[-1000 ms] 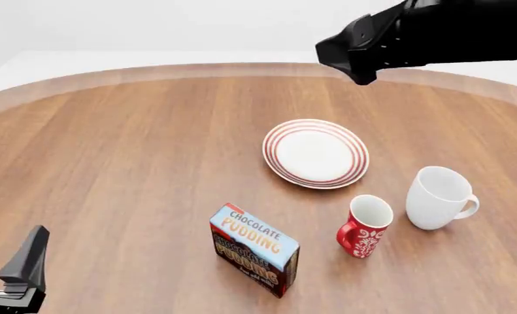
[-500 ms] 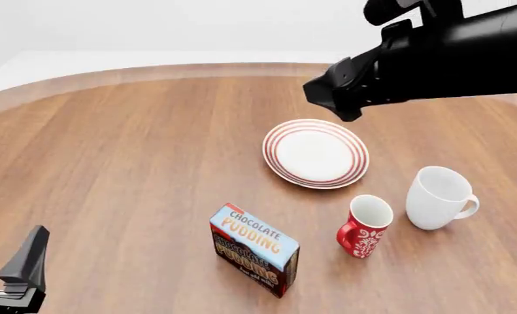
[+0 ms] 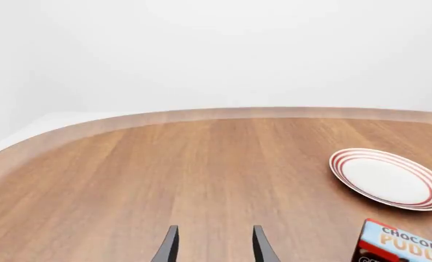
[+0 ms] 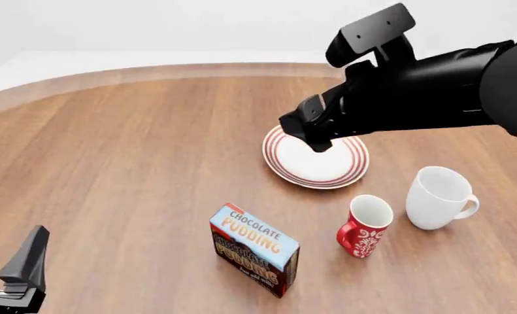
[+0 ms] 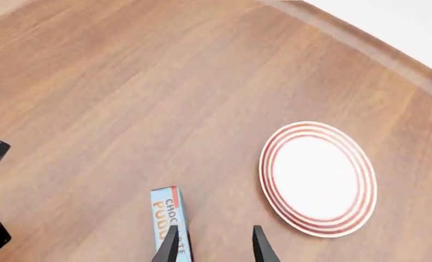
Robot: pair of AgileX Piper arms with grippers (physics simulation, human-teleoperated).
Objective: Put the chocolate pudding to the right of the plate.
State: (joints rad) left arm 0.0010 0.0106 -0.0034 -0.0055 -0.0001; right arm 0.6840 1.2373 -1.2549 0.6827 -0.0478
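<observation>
Right gripper hangs with its fingers spread and nothing between them, above the table with the arm over the plate in the front view. Left gripper is parted and empty too, parked at the near left edge.

Nearest the arms, the chocolate pudding stands on edge, set diagonally, at about seven o'clock from the plate and well apart from it. At about three o'clock from the box stands the red patterned mug, and just past that the white mug; both sit around five o'clock from the plate.

A good approach, I judge, brings the open fingers down astride the box's narrow width, turned to match its diagonal. The carry should then rise clear of both mugs before setting down at the plate's three o'clock.
</observation>
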